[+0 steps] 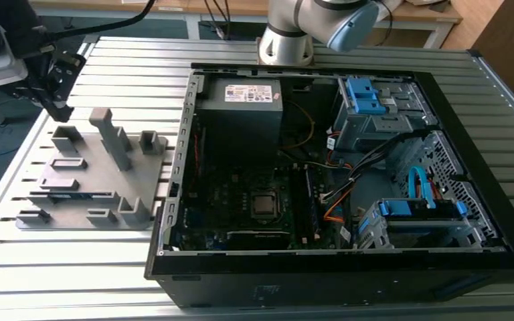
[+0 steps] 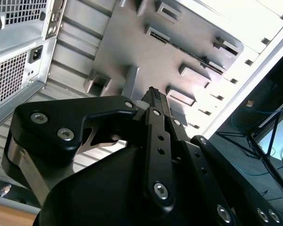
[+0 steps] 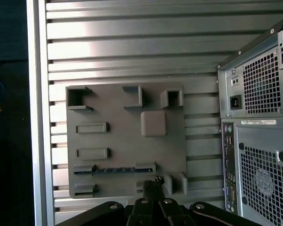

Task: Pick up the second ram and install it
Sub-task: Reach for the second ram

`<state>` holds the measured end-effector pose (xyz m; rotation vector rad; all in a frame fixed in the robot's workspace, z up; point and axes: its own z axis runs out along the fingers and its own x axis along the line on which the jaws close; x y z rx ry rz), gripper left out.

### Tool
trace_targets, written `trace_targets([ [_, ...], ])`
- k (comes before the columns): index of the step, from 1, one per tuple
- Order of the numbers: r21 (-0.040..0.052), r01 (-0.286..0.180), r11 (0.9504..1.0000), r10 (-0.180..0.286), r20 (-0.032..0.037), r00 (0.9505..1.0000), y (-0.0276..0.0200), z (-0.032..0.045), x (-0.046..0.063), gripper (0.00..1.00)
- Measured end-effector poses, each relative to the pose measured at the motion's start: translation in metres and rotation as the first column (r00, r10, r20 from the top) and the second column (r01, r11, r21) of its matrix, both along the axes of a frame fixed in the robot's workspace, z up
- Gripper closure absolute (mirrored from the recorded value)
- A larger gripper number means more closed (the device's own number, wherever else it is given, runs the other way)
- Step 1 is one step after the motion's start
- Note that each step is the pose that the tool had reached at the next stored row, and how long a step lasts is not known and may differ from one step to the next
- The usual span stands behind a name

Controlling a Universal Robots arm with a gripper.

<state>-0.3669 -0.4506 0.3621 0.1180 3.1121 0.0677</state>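
the ram [image 3: 115,169] is sitting on edge in a long slot of the grey tray [image 3: 122,141], showing as a thin, dark strip with a faint blue-green tint between two grey end blocks. in the exterior view the ram [image 1: 78,196] is lying in the nearer part of the tray [image 1: 61,224], which is resting on the slatted surface [image 1: 61,267] just beside the open case [image 1: 347,284], on the exterior view's left of it. the gripper [image 3: 153,182] is hanging above the tray, apart from the ram and touching nothing. its jaws are looking drawn together to a narrow tip in both wrist views and are holding nothing. the chips on the ram are too small to tell.
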Motion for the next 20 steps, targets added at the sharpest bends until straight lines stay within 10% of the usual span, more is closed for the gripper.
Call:
trace_targets([
  [20, 0.0000, 0.000, 1.0000, 0.000, 0.0000, 1.0000, -0.0007, -0.0340, -0.011, 0.90],
])
